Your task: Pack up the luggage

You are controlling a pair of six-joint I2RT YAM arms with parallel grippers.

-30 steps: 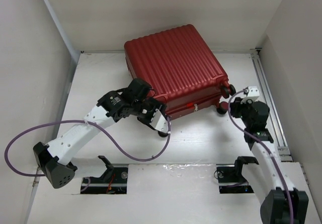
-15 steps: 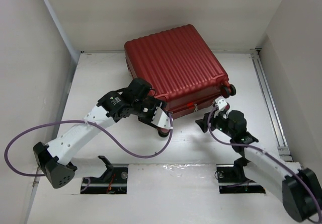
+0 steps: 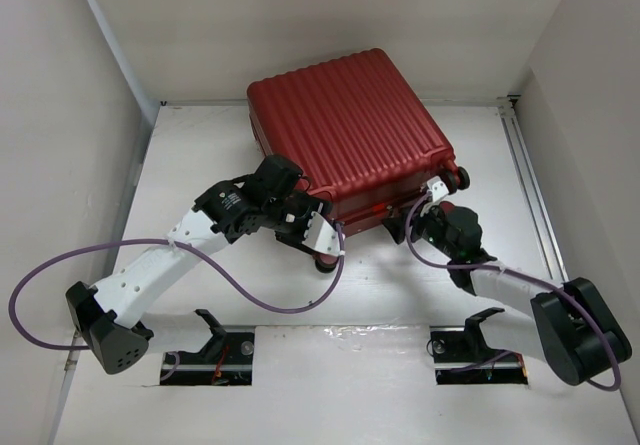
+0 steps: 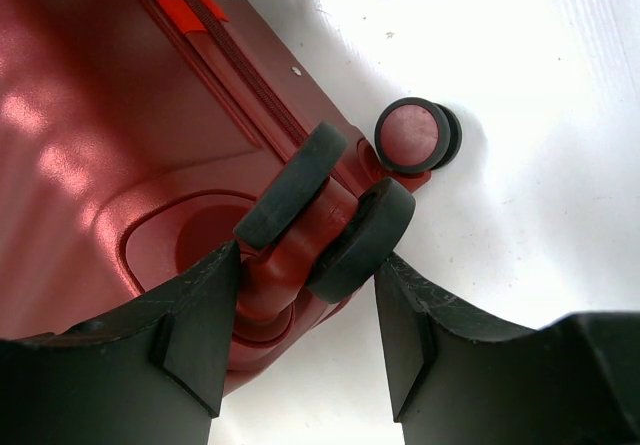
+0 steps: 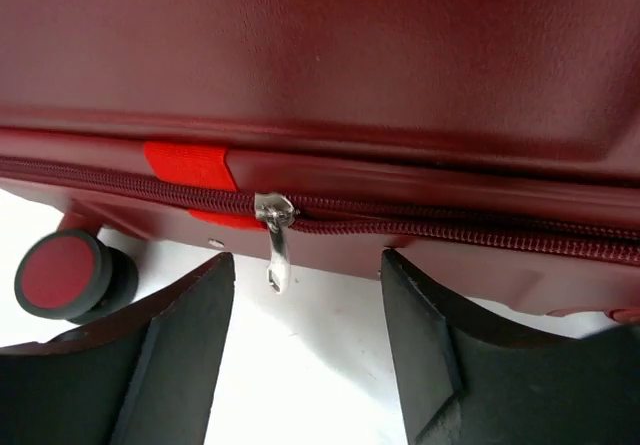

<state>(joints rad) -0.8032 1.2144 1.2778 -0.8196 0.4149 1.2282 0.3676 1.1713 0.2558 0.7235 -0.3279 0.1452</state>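
The luggage (image 3: 350, 130) is a dark-red ribbed suitcase lying flat and partly unzipped at the back middle of the table. My left gripper (image 3: 322, 237) is at its near-left corner. In the left wrist view it (image 4: 305, 335) is closed on a twin caster wheel (image 4: 325, 210). My right gripper (image 3: 400, 227) is low at the suitcase's near edge. In the right wrist view it (image 5: 305, 315) is open, and the silver zipper pull (image 5: 274, 240) hangs just ahead of the gap, beside a red tab (image 5: 188, 163). The lining is hidden.
Another wheel (image 4: 415, 137) rests on the table beyond the left fingers. Two more wheels (image 3: 458, 177) stick out at the suitcase's right corner. White walls close in the left, back and right. A metal rail (image 3: 530, 185) runs along the right. Black stands (image 3: 215, 327) sit at the near edge.
My right arm has swung from the table's right side leftward and down to the suitcase's near edge. My left gripper has stayed at the wheel.
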